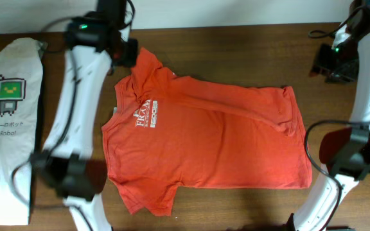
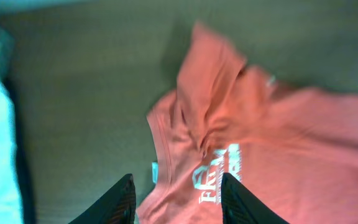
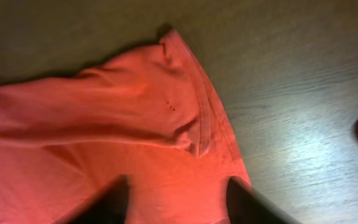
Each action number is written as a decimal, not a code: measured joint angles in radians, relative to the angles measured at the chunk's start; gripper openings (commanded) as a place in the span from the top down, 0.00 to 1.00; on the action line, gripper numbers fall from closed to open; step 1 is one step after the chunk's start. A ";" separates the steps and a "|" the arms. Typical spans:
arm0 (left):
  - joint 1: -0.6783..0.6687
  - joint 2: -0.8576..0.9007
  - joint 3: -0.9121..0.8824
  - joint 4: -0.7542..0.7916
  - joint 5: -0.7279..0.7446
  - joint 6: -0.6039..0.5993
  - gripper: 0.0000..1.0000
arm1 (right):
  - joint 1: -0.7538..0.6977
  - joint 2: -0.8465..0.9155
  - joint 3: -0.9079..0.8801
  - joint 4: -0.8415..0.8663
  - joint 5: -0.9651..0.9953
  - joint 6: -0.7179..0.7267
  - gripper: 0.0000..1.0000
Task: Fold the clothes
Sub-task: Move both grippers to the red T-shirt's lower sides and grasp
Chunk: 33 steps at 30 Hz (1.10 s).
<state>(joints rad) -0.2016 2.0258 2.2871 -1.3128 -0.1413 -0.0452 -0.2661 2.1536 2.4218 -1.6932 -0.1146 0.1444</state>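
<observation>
Lying flat on the desk [image 1: 236, 45], your red-orange T-shirt [image 1: 223, 141] has its long axis running left to right: collar and white chest lettering to the left, hem to the right. One sleeve points to the far side and the other to the near side.

Your left end effector [image 2: 176, 182] hangs over the far-left part of the shirt, by the far sleeve and collar. Its fingers are spread and pinch nothing, and the collar and lettering show in the gap between them.

Your right end effector [image 3: 179, 184] sits at the far-right hem corner. Its fingers are also spread, with only flat fabric showing in the gap.

You can only partly read the lettering. The left wrist picture is smeared, and both pairs of fingers are cut off at the bottom edge and show only as dark, blurred shapes. From overhead, the left arm covers part of the far sleeve's edge.

A white T-shirt [image 1: 11, 128] with a green pixel print lies at the far left, apart from the red one.
</observation>
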 measured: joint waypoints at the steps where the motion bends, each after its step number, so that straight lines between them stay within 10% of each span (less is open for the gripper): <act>1: -0.003 -0.038 0.003 0.001 0.000 0.000 0.55 | 0.000 -0.031 0.001 0.001 -0.006 0.001 0.67; 14: -0.177 -0.386 -0.024 -0.317 -0.044 -0.082 0.41 | 0.210 -0.763 -0.019 0.000 -0.026 -0.003 0.29; 25: -0.388 -0.652 -0.861 0.108 -0.129 -0.254 0.27 | 0.252 -0.899 -0.903 0.063 0.123 0.171 0.00; 33: -0.388 -0.687 -1.214 0.255 -0.079 -0.346 0.26 | 0.254 -0.906 -1.327 0.212 0.050 0.248 0.01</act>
<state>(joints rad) -0.5900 1.3384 1.0729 -1.0576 -0.2199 -0.3908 -0.0120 1.2472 1.0946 -1.4811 -0.0650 0.3920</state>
